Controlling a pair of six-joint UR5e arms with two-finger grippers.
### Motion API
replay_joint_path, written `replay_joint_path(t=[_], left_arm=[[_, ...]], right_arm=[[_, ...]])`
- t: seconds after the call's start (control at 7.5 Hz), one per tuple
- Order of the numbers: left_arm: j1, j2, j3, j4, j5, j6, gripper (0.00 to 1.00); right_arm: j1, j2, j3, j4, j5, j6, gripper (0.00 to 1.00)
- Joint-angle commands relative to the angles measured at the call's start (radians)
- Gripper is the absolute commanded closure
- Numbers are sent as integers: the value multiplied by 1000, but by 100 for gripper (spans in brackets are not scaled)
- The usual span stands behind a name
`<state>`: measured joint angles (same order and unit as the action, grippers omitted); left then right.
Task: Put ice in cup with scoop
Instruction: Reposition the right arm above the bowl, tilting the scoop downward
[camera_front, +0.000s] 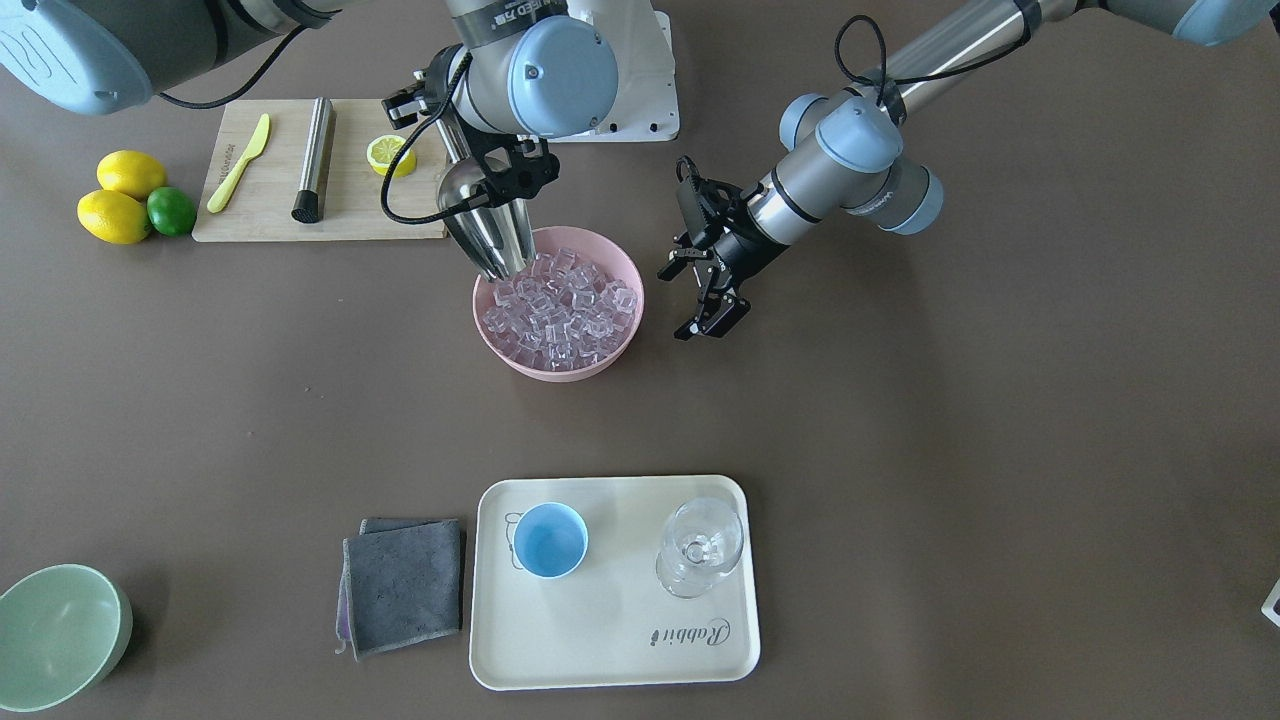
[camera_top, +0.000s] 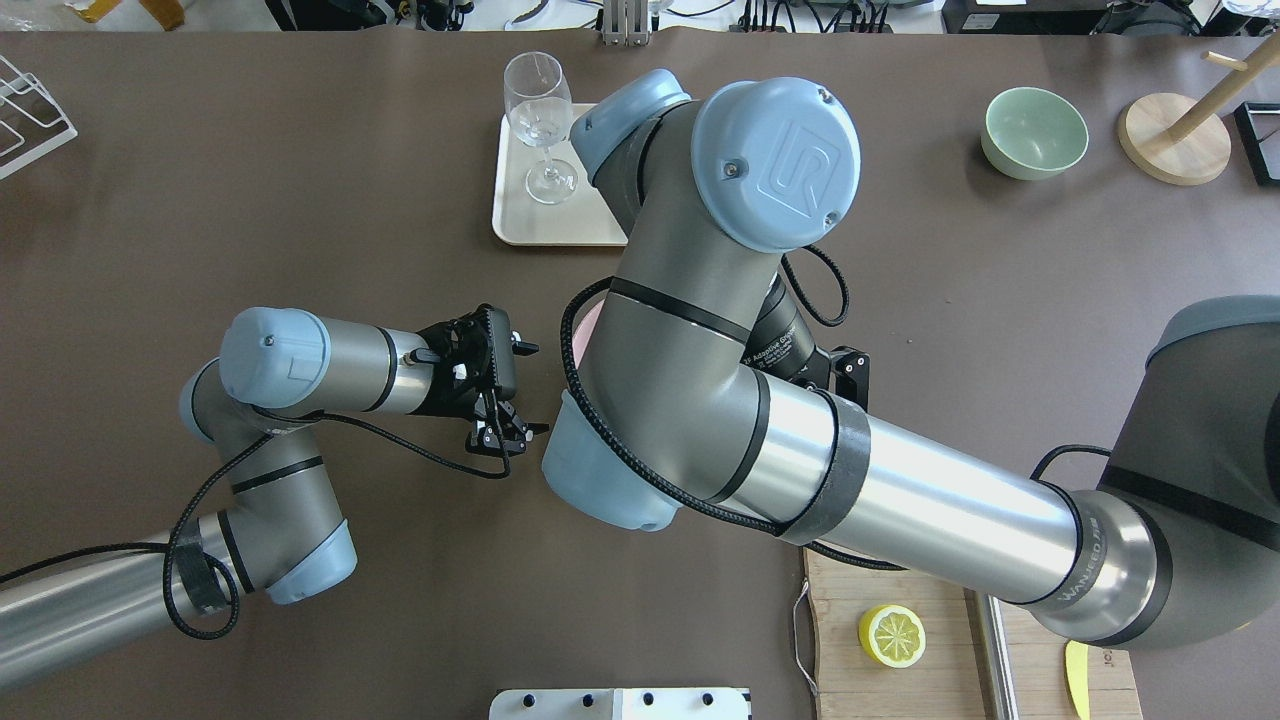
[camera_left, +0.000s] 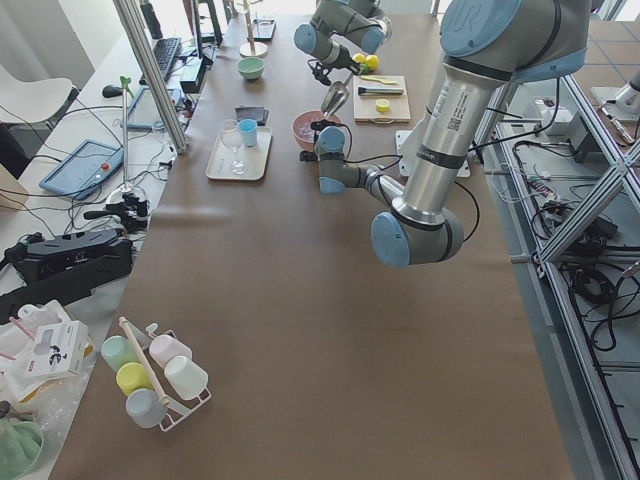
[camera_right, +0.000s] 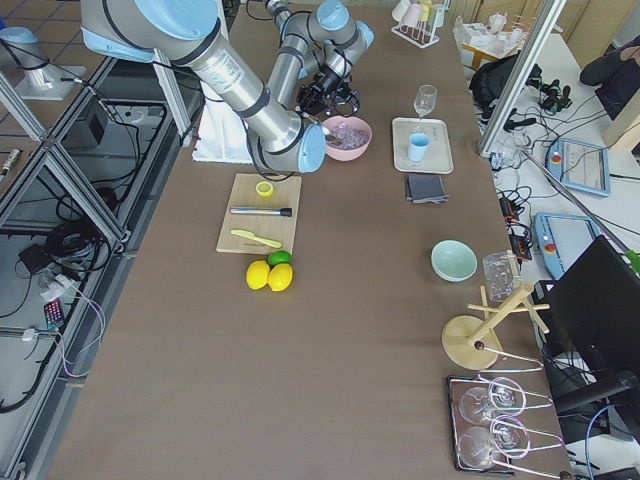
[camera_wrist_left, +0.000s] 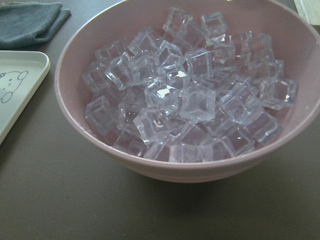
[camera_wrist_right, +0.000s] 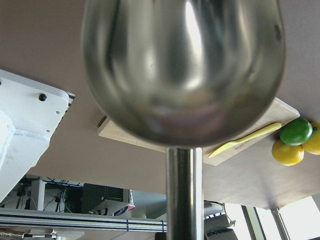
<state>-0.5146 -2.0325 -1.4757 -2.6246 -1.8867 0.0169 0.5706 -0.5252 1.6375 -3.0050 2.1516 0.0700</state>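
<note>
The ice (camera_front: 560, 310) fills a pink bowl (camera_front: 620, 350) at mid-table, and shows close up in the left wrist view (camera_wrist_left: 190, 95). My right gripper (camera_front: 480, 185) is shut on the handle of the steel scoop (camera_front: 490, 235). The scoop is tilted down, with its tip at the bowl's rim over the ice. The right wrist view shows the back of the scoop's trough (camera_wrist_right: 185, 70). My left gripper (camera_front: 688, 300) is open and empty, just beside the bowl. The light-blue cup (camera_front: 550, 540) stands empty on a cream tray (camera_front: 610, 640).
A clear stemmed glass (camera_front: 700, 545) shares the tray. A grey cloth (camera_front: 405, 585) lies beside it. A cutting board (camera_front: 270, 215) holds a yellow knife (camera_front: 238, 163), a steel cylinder (camera_front: 313, 158) and a lemon half (camera_front: 388, 155). Lemons and a lime (camera_front: 170, 210) and a green bowl (camera_front: 55, 635) lie further off.
</note>
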Motion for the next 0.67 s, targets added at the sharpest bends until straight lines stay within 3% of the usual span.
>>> replay_joint_path(t=[0.0,0.53], left_arm=[[1,0,0,-2,0,0,1],[2,2,0,-2,0,0,1]], right_arm=[[-11,48,-95,-43,-32,-48,100],[-25,63,-171,-11,-75,-67,100]])
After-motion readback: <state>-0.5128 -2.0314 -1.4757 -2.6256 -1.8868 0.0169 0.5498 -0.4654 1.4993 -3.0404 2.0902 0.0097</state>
